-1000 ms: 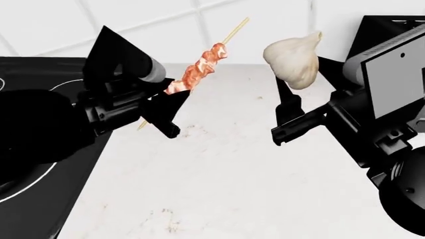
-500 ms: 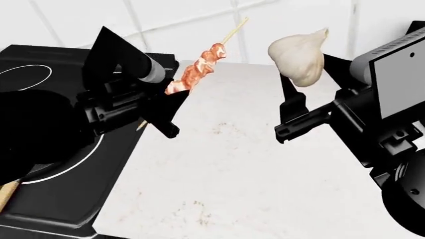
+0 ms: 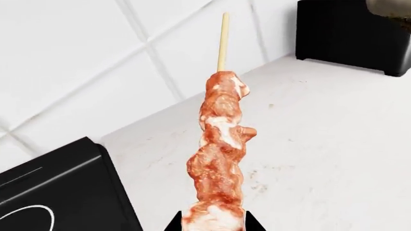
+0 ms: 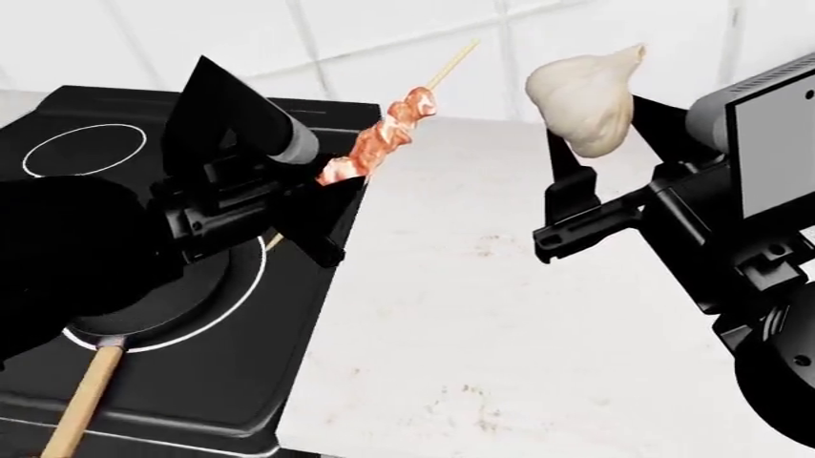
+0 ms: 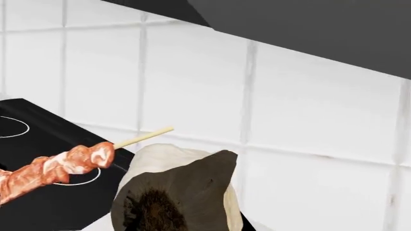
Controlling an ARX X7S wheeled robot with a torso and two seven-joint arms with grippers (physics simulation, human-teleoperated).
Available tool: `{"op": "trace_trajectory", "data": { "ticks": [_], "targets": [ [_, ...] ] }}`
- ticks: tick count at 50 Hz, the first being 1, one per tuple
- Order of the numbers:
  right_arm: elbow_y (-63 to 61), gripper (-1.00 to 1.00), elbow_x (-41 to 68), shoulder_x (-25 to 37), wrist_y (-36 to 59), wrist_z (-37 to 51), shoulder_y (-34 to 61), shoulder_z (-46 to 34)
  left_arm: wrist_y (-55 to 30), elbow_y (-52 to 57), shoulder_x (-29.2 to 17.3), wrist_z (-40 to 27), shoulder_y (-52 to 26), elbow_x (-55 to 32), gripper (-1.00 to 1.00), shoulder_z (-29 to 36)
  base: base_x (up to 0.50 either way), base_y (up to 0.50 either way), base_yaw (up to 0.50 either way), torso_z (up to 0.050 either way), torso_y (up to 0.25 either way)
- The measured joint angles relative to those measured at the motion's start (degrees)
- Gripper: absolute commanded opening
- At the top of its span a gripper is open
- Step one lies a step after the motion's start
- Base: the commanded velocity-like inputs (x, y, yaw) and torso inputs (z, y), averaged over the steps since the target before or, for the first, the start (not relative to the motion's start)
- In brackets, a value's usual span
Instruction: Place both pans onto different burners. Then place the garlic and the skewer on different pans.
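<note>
Skewer (image 4: 382, 143): held in my left claw (image 4: 312, 205), which is closed on its lower end; stick and meat point toward the frame's upper right, tip near the tiled wall (image 4: 382, 29).
Garlic (image 4: 582, 97): pinched in my right claw (image 4: 598, 143), high at upper right of the head view, over the white table (image 4: 510, 315), pointed tip up and right.
Stovetop (image 4: 293, 382): fills the left of the frame, with one large burner (image 4: 255, 277) ring just below the left claw.
Pan (image 4: 140, 320): I see a wooden handle running to the lower left edge, its bowl mostly hidden under my arm.
Other pan: I cannot find it in any view.
Key relation: I judge the left arm far nearer the burners; the garlic is well to the right of the stovetop and must travel left.
</note>
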Motion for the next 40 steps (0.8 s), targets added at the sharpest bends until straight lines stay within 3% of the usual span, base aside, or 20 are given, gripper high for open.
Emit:
{"op": "trace_trajectory", "data": {
  "ticks": [40],
  "targets": [
    [-0.03, -1.0, -0.78, 1.18, -1.88, -0.31, -1.96, 0.79, 1.41, -2.2, 0.51, 0.98, -0.58, 2.4, -1.0, 0.83, -0.06, 0.49, 0.0, 0.0, 0.0]
  ]
}}
